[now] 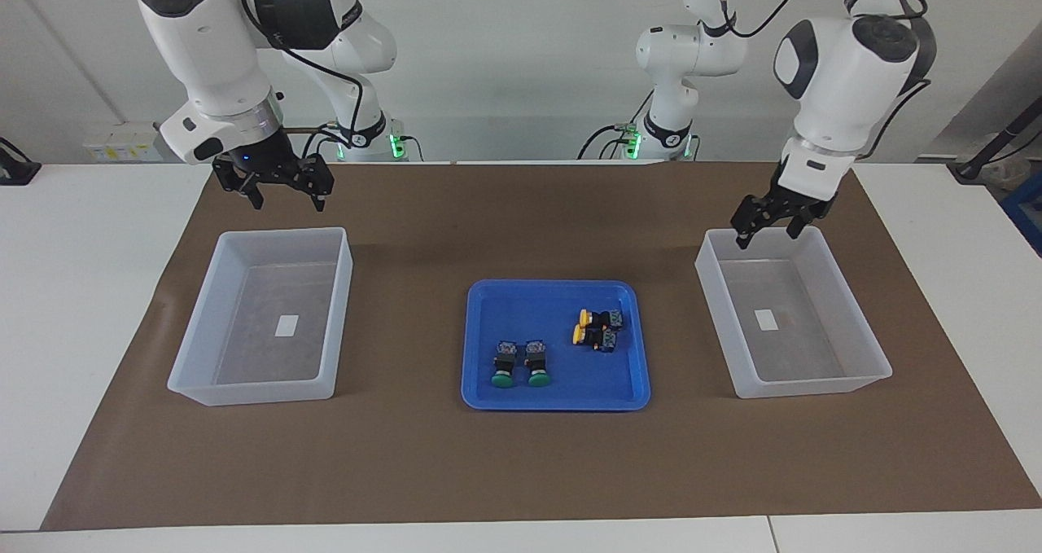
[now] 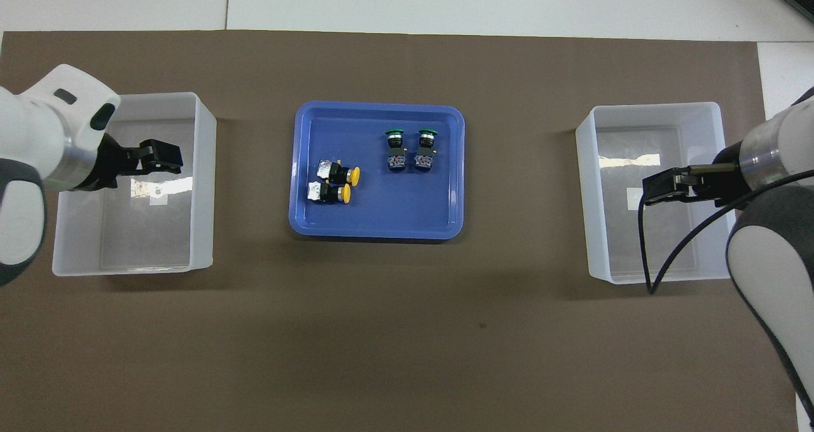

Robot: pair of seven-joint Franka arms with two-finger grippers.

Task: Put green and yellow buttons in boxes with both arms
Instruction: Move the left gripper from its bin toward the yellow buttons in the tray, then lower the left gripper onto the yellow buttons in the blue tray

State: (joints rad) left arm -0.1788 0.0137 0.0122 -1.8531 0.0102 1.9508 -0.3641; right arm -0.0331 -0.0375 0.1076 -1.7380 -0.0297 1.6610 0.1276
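Four push-button switches lay in blue tray (image 1: 480, 394): green pair (image 1: 518, 363) at tray's 7 o'clock in facing view, yellow pair (image 1: 597, 329) at 2 o'clock. Judged light, rigid, smooth caps; grip black bodies. Left gripper (image 1: 768, 226) open, empty, over bin (image 1: 873, 371). Right gripper (image 1: 282, 192) open, empty, over other bin (image 1: 189, 386).

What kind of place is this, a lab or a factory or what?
Most likely a robotics lab or test bench: two white arms mounted at a white table, a brown mat laid under a blue tray of push-button switches, and two plain plastic bins set out for sorting.

Blue tray (image 1: 556, 398) mid-table on brown mat (image 1: 521, 463).
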